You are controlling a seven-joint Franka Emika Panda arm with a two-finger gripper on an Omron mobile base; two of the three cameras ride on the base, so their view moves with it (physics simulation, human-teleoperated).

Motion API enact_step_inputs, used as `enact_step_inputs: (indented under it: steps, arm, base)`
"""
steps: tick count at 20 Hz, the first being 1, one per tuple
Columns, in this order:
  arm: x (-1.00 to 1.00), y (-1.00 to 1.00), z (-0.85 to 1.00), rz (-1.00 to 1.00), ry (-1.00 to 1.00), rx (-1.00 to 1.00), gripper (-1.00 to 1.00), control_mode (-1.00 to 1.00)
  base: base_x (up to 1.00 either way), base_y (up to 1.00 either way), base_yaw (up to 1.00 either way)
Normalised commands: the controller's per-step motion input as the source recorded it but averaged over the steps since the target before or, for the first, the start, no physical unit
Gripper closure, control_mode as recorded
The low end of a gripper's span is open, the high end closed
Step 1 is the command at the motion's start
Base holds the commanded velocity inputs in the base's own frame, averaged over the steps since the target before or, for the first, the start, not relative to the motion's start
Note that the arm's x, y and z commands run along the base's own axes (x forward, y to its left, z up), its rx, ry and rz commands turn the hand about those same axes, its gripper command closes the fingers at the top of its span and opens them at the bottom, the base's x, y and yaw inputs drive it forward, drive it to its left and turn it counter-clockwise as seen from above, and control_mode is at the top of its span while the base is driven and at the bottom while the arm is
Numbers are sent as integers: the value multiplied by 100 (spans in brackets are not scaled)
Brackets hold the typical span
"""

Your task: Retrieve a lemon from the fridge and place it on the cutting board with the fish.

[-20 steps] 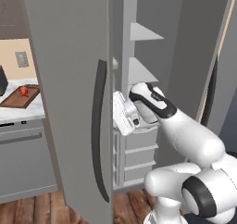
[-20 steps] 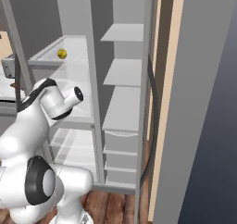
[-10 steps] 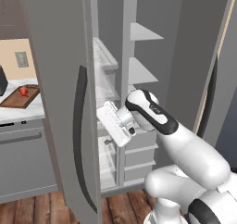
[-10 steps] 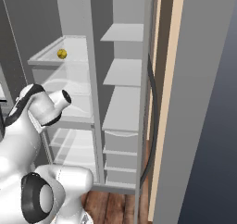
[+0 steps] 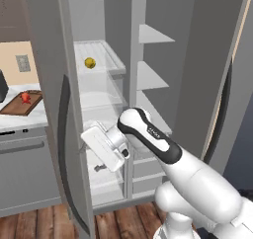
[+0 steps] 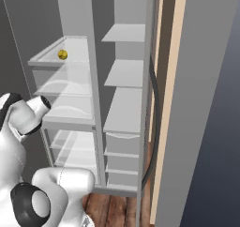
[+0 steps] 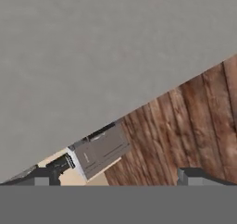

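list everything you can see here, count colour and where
fridge: one, matte grey, both doors open, dark vertical handles
lemon: one, yellow, on the upper left shelf inside the fridge
shelves: several, grey, right half of the fridge
drawers: a few, grey, below the right shelves
cutting board: one, brown wood, on the counter left of the fridge
fish: one, red-orange, on the cutting board
floor: brown wood planks
gripper: one, open, low by the left door, holding nothing

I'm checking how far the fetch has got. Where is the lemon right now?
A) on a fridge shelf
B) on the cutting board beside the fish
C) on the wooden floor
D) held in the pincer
A: the lemon sits on an upper shelf inside the open fridge, above the empty, open pincer.
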Motion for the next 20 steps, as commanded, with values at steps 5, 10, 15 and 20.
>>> enact_step_inputs:
  steps: [5,10,15,20]
  arm:
    - [-30,64,-3,11,2,0,-100,-100]
    - [-23,62,0,10,0,0,-100,-100]
    - [-8,53,0,6,0,0,-100,-100]
    - [-19,13,0,1,0,0,-100,-100]
  base:
    - [0,0,0]
    - [0,0,0]
    - [0,0,0]
    - [0,0,0]
